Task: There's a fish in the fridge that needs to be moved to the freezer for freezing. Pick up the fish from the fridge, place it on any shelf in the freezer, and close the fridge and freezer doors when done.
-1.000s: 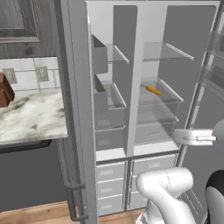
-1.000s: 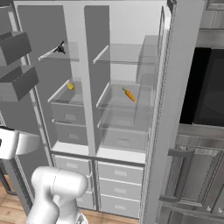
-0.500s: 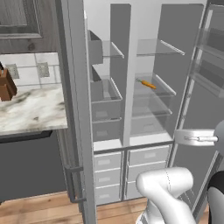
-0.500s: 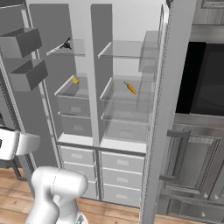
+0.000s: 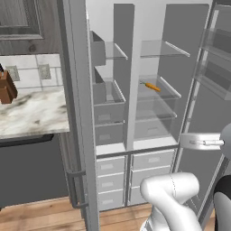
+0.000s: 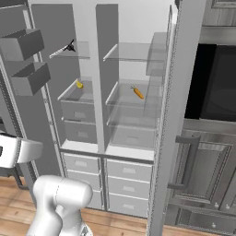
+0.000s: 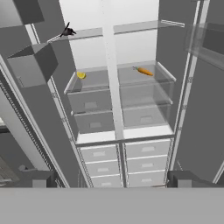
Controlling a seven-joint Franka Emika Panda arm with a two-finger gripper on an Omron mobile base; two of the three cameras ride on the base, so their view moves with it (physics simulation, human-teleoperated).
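The fish (image 6: 70,45) (image 7: 67,31), small and dark with pointed ends, lies on the top glass shelf (image 7: 89,33) of the grey unit's left half. The right half has its own clear shelves (image 6: 133,51). Both doors stand wide open: the left door (image 6: 27,97) carries grey bins, and the right door (image 6: 177,115) shows edge-on. No outer door face shows, so I cannot tell which half is the fridge. My gripper (image 7: 109,181) hangs well back from the unit, open, with nothing between its fingertips (image 7: 37,179).
An orange carrot-like stick (image 5: 152,86) (image 6: 138,92) lies on the right half's middle shelf, and a small yellow item (image 6: 79,85) on the left half's. Grey drawers (image 6: 115,179) fill the bottom. A marble counter (image 5: 31,113) is at the left and a dark oven (image 6: 212,83) at the right.
The whole picture has shifted in both base views, so the cameras moved with the base. The fish, the orange stick and the doors have kept their places.
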